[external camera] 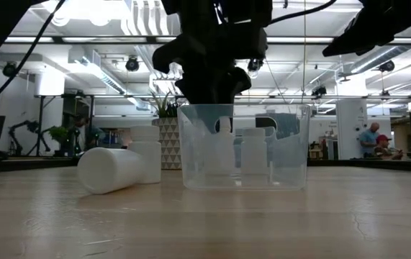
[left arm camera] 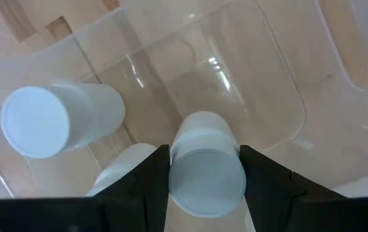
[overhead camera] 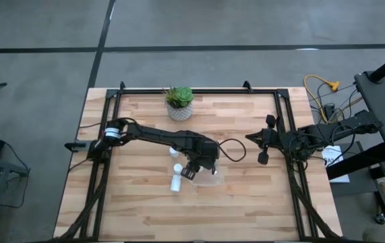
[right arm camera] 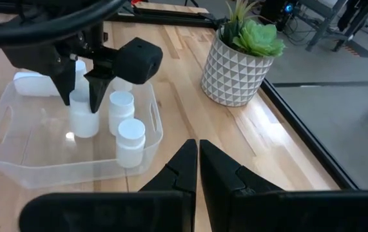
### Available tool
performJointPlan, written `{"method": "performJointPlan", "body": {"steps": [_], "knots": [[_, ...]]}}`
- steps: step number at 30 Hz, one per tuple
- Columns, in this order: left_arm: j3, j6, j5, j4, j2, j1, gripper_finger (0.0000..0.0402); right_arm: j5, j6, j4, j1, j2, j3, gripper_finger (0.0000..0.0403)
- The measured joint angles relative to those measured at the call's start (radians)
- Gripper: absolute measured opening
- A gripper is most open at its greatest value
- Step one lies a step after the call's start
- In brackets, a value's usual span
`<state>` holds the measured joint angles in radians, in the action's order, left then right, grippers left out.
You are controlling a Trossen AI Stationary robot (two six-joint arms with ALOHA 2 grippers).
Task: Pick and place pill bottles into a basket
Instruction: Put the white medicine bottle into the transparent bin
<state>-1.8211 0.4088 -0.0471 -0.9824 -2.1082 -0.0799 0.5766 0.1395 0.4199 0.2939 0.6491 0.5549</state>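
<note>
Nearest the camera in the left wrist view, a pill bottle [left arm camera: 206, 171] sits pinched between the left gripper's [left arm camera: 204, 187] two dark fingers [left arm camera: 146, 187], which stand about half open around its sides, just below the cap. The bottle hangs upright inside the clear basket [right arm camera: 16, 164], next to two bottles [right arm camera: 122, 106] already standing there. Three more bottles remain on the bench [overhead camera: 246, 202] beside the basket, one lying on its side [external camera: 108, 170], two upright [external camera: 147, 152]. Judgement: bottles look light, rigid, smooth plastic; slippery if pinched on the cap edge, so grip the body squarely across its width. The lying one may roll when touched. Basket is thin and light; may slide if bumped. Right gripper [right arm camera: 193, 164] waits shut near the bench's right edge, holding nothing.
</note>
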Motion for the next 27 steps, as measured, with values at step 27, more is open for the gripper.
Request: {"method": "performJointPlan", "body": {"steps": [27], "knots": [[0.038,-0.035,-0.002,0.029,0.0,0.002,0.0253,-0.002,0.007,0.004,0.0,0.0,0.0,0.0008]]}}
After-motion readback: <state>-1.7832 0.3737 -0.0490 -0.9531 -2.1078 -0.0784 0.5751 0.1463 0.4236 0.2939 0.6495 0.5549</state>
